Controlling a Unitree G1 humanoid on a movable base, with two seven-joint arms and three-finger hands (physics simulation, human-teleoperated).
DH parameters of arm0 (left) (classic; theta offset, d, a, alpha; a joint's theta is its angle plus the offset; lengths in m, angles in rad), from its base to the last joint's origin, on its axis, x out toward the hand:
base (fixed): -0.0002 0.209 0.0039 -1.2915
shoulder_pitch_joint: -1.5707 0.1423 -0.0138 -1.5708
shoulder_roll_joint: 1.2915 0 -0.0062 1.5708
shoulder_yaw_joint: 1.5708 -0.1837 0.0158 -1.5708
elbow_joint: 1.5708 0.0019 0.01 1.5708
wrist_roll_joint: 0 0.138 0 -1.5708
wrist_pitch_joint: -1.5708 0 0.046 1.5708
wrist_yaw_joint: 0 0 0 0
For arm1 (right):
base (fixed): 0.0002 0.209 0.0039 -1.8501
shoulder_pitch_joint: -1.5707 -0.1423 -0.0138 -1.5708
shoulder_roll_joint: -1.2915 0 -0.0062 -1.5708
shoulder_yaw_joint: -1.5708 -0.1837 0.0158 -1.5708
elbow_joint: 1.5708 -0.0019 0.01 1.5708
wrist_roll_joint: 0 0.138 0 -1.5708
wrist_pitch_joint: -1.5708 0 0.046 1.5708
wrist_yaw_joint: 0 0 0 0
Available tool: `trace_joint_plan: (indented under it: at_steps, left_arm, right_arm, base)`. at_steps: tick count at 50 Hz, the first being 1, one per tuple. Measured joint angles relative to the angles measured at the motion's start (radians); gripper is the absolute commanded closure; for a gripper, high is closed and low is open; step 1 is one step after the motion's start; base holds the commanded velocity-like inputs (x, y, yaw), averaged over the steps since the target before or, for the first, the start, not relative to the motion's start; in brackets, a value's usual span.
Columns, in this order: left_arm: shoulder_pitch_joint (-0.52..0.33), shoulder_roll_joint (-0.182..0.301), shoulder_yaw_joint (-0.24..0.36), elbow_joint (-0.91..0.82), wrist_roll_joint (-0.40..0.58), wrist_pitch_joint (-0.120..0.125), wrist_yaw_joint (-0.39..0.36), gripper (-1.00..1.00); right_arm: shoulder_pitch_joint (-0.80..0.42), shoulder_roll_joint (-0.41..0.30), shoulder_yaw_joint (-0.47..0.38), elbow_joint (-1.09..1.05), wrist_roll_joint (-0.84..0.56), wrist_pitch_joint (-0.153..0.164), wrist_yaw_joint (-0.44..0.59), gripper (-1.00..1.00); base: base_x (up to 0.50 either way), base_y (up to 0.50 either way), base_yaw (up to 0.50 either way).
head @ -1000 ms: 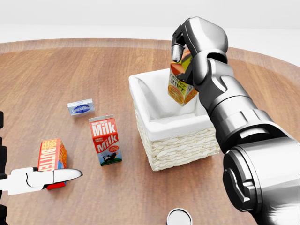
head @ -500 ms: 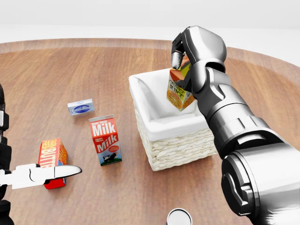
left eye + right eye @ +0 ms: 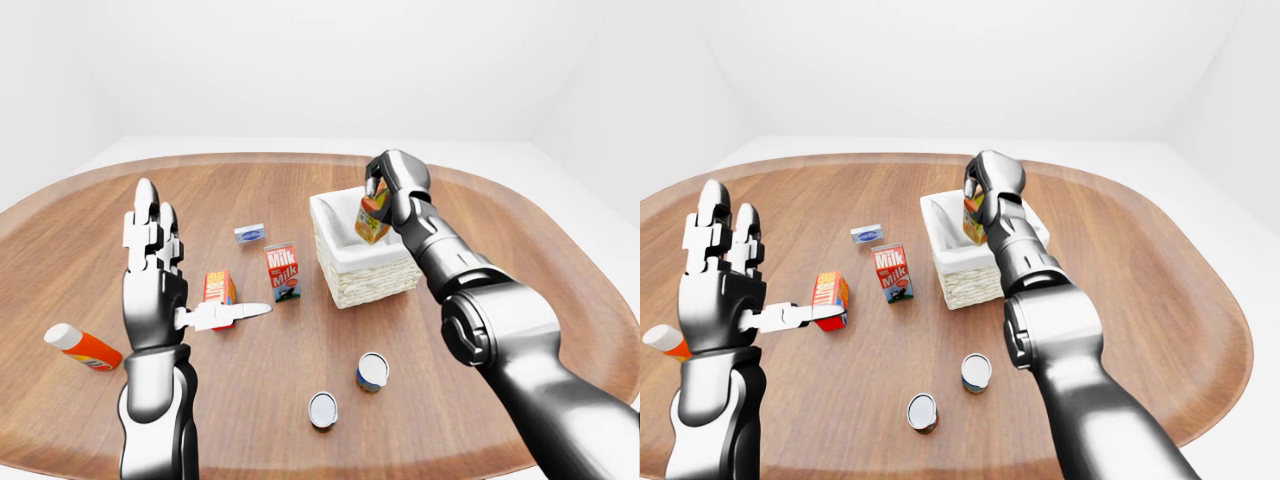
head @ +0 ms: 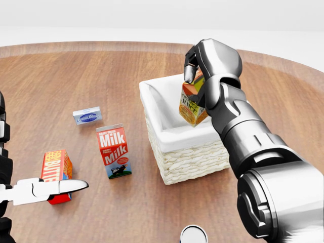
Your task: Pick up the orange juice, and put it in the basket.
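My right hand (image 4: pixel 202 81) is shut on the orange juice carton (image 4: pixel 191 105) and holds it tilted over the white-lined wicker basket (image 4: pixel 190 157), its lower corner inside the basket's opening. The same shows in the left-eye view, with the carton (image 3: pixel 371 220) above the basket (image 3: pixel 362 275). My left hand (image 3: pixel 155 265) is raised at the left, fingers spread open and empty, its thumb pointing right beside the butter box.
On the wooden table stand a milk carton (image 4: pixel 113 150), an orange butter box (image 4: pixel 56 168) and a small grey-blue box (image 4: pixel 87 116). Two cans (image 3: pixel 372 371) (image 3: pixel 322 409) stand nearer the bottom. An orange bottle (image 3: pixel 82 347) lies at far left.
My right hand has lowered the juice carton slightly and moved it left, deeper over the basket. The left hand has barely moved.
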Motion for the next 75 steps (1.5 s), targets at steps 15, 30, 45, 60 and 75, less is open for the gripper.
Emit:
trace_joint_plan:
  at_steps: [15, 30, 45, 60, 75]
  left_arm:
    - [0.003, -0.002, -0.002, -0.016, 0.002, 0.000, -0.001, -1.00]
    - [0.000, -0.002, -0.001, -0.013, 0.001, 0.000, 0.001, -1.00]
    - [0.001, -0.003, -0.003, -0.019, 0.003, 0.000, 0.002, -1.00]
    - [0.002, -0.003, -0.004, -0.020, 0.003, 0.000, 0.002, -1.00]
    - [0.002, -0.003, -0.004, -0.020, 0.003, 0.000, 0.002, -1.00]
  right_arm:
    - [0.022, 0.005, -0.006, 0.002, -0.007, -0.010, -0.016, 1.00]
    - [0.048, 0.014, -0.015, 0.003, -0.022, -0.038, -0.062, 1.00]
    - [0.082, 0.031, -0.022, 0.004, -0.032, -0.062, -0.099, 1.00]
    - [0.113, 0.044, -0.022, 0.005, -0.049, -0.066, -0.107, 1.00]
    - [0.117, 0.047, -0.026, -0.002, -0.070, -0.049, -0.125, -1.00]
  base:
    - [0.00, 0.00, 0.00]
    - [0.00, 0.00, 0.00]
    - [0.00, 0.00, 0.00]
    - [0.00, 0.00, 0.00]
    - [0.00, 0.00, 0.00]
